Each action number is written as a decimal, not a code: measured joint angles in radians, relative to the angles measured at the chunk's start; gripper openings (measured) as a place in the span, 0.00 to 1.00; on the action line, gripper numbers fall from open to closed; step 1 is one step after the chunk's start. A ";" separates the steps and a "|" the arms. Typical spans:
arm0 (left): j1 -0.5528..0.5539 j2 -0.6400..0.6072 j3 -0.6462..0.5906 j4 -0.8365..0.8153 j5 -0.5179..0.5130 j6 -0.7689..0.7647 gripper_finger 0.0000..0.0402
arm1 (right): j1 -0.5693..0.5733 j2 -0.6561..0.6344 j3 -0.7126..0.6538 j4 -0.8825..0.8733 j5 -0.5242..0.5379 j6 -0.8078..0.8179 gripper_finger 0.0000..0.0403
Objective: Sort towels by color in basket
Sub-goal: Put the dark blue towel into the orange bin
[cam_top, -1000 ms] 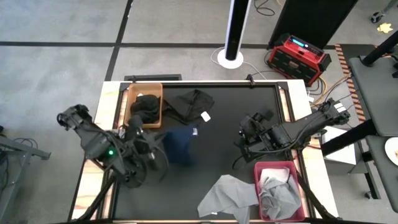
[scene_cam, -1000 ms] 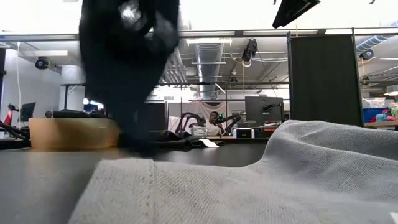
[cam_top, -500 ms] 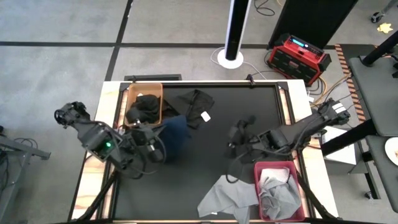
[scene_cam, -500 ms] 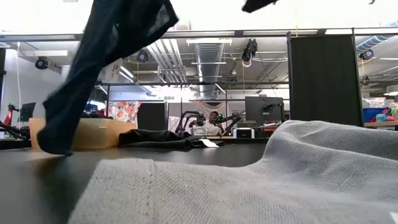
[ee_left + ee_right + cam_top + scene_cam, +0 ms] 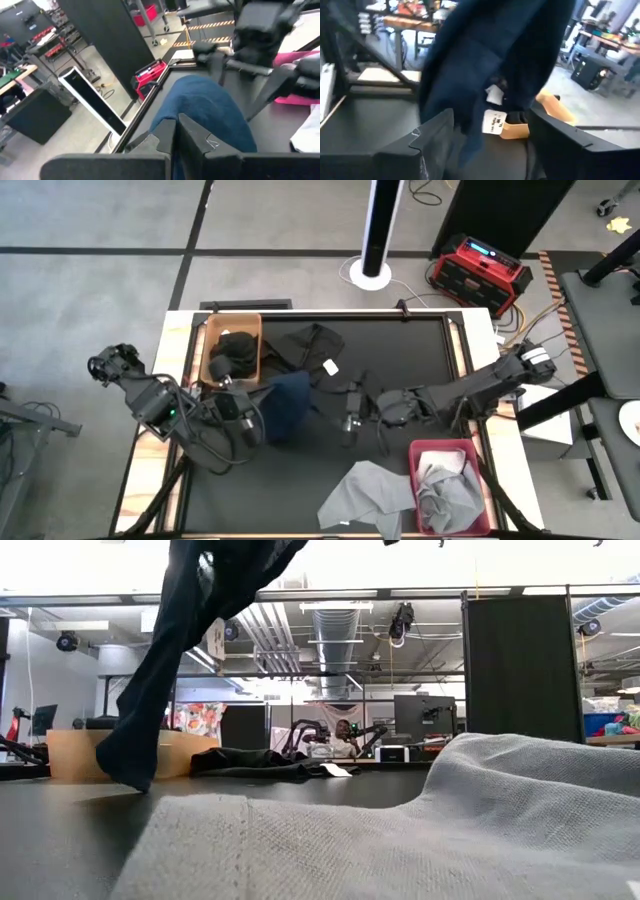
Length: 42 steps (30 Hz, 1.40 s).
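Note:
A navy blue towel [image 5: 287, 406] hangs from my left gripper [image 5: 250, 408], which is shut on it near the table's left side. In the low view the navy towel [image 5: 185, 650] hangs long, its lower end [image 5: 125, 765] close above the table. My right gripper [image 5: 350, 416] is open, reaching level toward the towel from the right without touching it. The right wrist view shows the navy towel [image 5: 495, 60] and its white tag [image 5: 495, 121] just ahead of the spread fingers. A black towel [image 5: 315, 345] lies at the far edge. A grey towel [image 5: 365, 492] lies at the near edge. My left gripper [image 5: 175, 134] pinches the navy towel between its two fingers at a bunched upper part [image 5: 186, 107], coming from the table's left. How many layers it has cannot be told. The towel is lifted and hangs slack below and beyond the fingers.
An orange basket [image 5: 215, 330] at the far left corner holds black towels [image 5: 235, 350]. A pink basket [image 5: 428, 450] at the near right holds a grey towel [image 5: 445, 485]. In the low view the grey towel [image 5: 400, 830] fills the foreground. A person sits in the room behind.
My right gripper has reached across the table toward its left, up to the navy towel. My left gripper has carried the towel a little toward the far edge. The towel has swung and drawn out from a bunched lump into a long hanging shape.

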 joint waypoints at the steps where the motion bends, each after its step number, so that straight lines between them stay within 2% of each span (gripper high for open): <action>1: 0.000 0.000 0.000 0.017 0.000 0.022 0.00 | -0.010 0.016 -0.001 0.024 -0.001 0.004 0.62; 6: 0.000 0.000 0.000 0.083 0.000 0.112 0.00 | -0.055 0.084 -0.001 0.066 0.004 0.009 0.63; 9: 0.000 0.000 0.000 0.084 0.000 0.116 0.00 | -0.064 0.106 0.008 0.071 0.004 -0.005 0.57; 12: 0.000 0.000 0.000 0.080 0.000 0.118 0.00 | -0.062 0.112 0.017 0.072 0.001 -0.035 0.42; 16: 0.000 -0.001 0.000 0.077 -0.001 0.108 0.00 | -0.056 0.089 0.026 0.046 -0.004 -0.082 0.10; 18: 0.000 -0.004 0.000 0.048 -0.001 0.103 0.02 | -0.052 0.067 0.039 -0.002 0.001 -0.106 0.05; 22: 0.000 -0.017 0.000 -0.067 0.036 0.040 0.12 | -0.052 0.003 0.091 -0.174 0.010 -0.104 0.02; 25: 0.000 -0.035 0.000 -0.195 0.063 -0.057 0.24 | -0.052 -0.040 0.139 -0.307 0.057 -0.104 0.02; 28: 0.000 -0.043 0.000 -0.319 0.084 -0.146 0.35 | -0.052 -0.075 0.186 -0.409 0.060 -0.104 0.02; 31: 0.000 -0.044 0.000 -0.406 0.162 -0.193 0.44 | -0.052 -0.101 0.228 -0.474 0.060 -0.108 0.02; 34: 0.000 -0.046 -0.003 -0.413 0.197 -0.211 0.50 | -0.052 -0.121 0.264 -0.500 0.058 -0.122 0.02; 38: -0.001 -0.041 -0.011 -0.395 0.131 -0.206 0.54 | -0.052 -0.129 0.319 -0.525 0.054 -0.154 0.02; 42: 0.000 -0.035 -0.038 -0.343 0.106 -0.158 0.54 | -0.050 -0.130 0.391 -0.534 -0.008 -0.183 0.02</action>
